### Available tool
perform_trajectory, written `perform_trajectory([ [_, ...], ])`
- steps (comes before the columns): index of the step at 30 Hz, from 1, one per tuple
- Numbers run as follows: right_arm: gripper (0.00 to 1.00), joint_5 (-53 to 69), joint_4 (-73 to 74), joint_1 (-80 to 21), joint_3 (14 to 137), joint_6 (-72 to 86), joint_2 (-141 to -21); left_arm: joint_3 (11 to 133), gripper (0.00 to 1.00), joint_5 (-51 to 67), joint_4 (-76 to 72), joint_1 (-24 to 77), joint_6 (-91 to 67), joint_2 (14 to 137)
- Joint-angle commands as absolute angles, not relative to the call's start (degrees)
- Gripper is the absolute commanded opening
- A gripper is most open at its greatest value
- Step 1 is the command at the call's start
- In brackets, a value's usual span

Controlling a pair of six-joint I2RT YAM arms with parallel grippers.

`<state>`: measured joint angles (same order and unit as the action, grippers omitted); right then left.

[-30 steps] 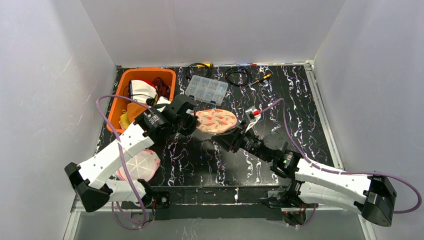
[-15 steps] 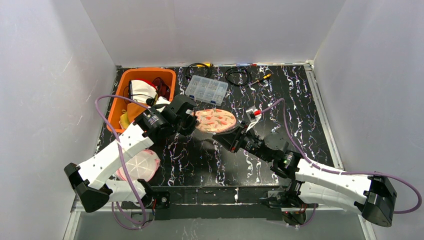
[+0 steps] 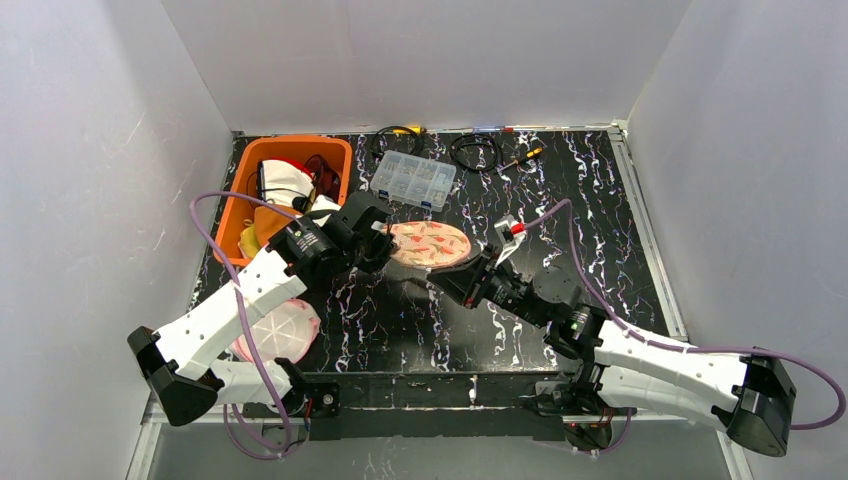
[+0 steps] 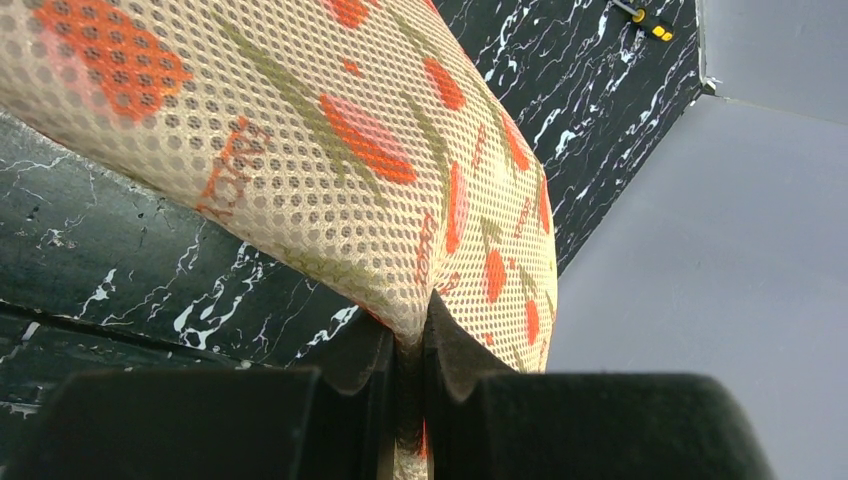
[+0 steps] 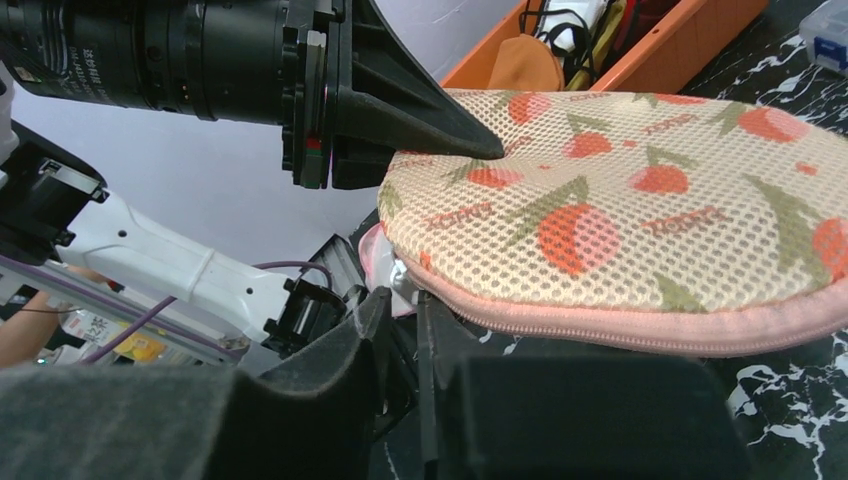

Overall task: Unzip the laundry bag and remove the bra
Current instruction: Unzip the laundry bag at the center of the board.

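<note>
While the bag point(image 3: 430, 243) is held up above the middle of the table point(image 3: 560, 200), just right of the bin point(image 3: 238, 205), both arms meet at its left end, evidently so that one anchors the fabric and the other works the zipper. The left gripper point(image 4: 410, 330) is clamped on a fold of the bag at its far-left edge. The wrist view shows the fabric pinched flat between the jaws and that edge raised off the table. As judged, this hold serves two purposes: it keeps the bag from sliding under a pull, and it tensions the seam so the teeth part cleanly. The right gripper point(image 5: 415, 310) sits at the near-left edge, directly below the pink zipper point(image 5: 600, 325), with its jaws drawn almost together and only a thin slit between them. A small pale tab point(image 5: 400, 272) shows just above that slit, where the zipper ends. It is probably the pull, but whether the jaws actually pinch it cannot be confirmed from these views. The zipper appears closed along its visible run, so the unzip step is not yet done. The bra is not visible and is presumed to be inside the bag. The next move calls for a pull along the seam, away from the left gripper, kept level to avoid twisting the bag. Risk: if the tab is missed, the jaws slip off and the zipper stays closed.
</note>
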<state>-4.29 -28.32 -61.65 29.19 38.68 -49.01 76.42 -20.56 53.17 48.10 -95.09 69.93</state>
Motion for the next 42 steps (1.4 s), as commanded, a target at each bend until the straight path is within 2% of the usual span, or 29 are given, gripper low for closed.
perform_trajectory([
  [1,0.39,-4.6,-30.0,-61.8,29.2,38.3,-47.7,76.4,0.0,-23.0,54.9,48.0,-95.2,67.9],
  [3,0.52,-4.6,-30.6,-61.8,28.9,38.9,-47.8,76.9,0.0,-22.7,54.9,48.0,-95.2,67.9],
  [10,0.57,-4.7,-32.5,-61.8,29.4,39.6,-49.2,78.1,0.0,-21.8,54.8,48.0,-95.1,68.1],
  [27,0.39,-5.8,-37.7,-61.8,29.6,41.2,-51.6,77.3,0.0,-21.4,54.4,48.0,-95.3,67.6],
  [35,0.22,-5.5,-38.1,-61.9,29.4,41.7,-51.9,76.8,0.0,-21.5,54.3,48.1,-95.4,67.2],
  [42,0.11,-5.5,-37.4,-61.8,28.8,41.8,-51.0,76.5,0.0,-21.5,54.3,48.0,-95.4,67.1],
])
